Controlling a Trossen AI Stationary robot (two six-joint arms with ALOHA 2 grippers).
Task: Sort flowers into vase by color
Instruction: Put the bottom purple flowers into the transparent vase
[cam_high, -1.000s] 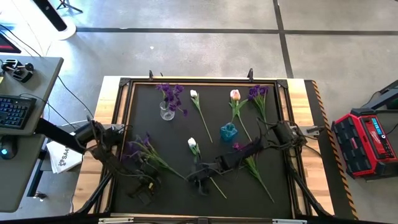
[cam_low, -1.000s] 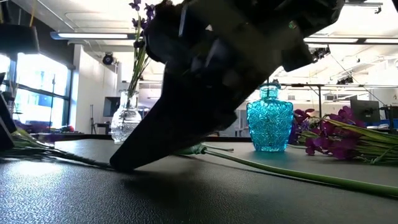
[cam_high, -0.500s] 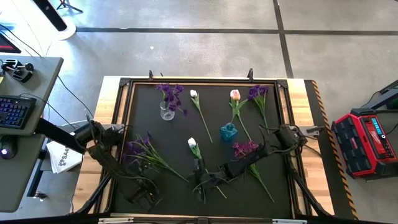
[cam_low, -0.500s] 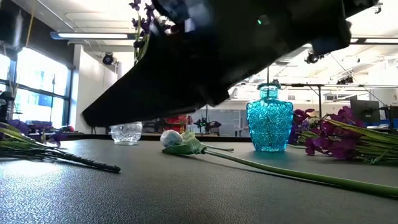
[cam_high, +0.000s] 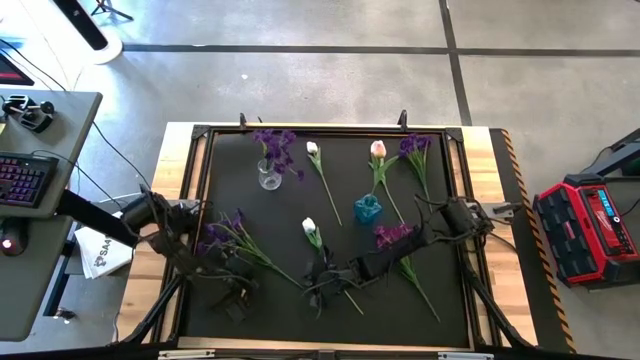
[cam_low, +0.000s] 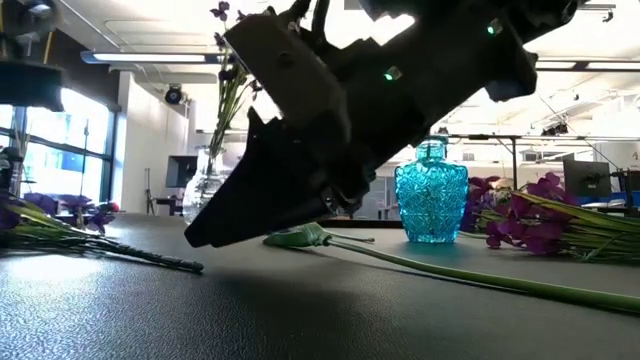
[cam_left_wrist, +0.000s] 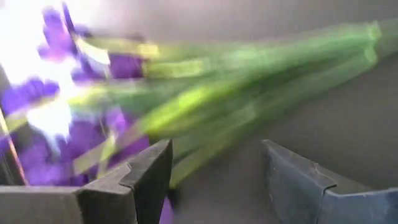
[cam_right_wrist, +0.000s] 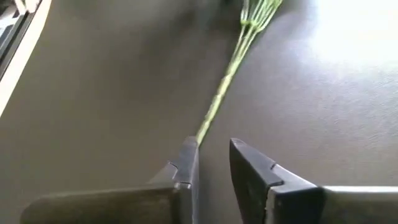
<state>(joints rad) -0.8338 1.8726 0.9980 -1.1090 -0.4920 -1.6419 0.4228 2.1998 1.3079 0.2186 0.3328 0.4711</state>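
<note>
Purple sprig's (cam_high: 322, 255) stem beside right fingers (cam_right_wrist: 249, 171)

Four purple sprigs: one (cam_high: 272, 145) standing in the clear vase at upper left of the mat, one (cam_high: 415, 150) lying at upper right, one (cam_high: 392, 237) right of centre, one (cam_high: 225, 235) at the left edge.

Three tulips can be counted. Two are white, one (cam_high: 312, 149) at top centre and one (cam_high: 309, 227) in the middle. The third is pink (cam_high: 378, 151), at top, right of centre.

Two vases: a clear vase (cam_high: 268, 180) at upper left, a blue vase (cam_high: 367, 211) just right of centre.

Two arms: left arm (cam_high: 165, 225) from the left side, right arm (cam_high: 455, 220) from the right.
</note>
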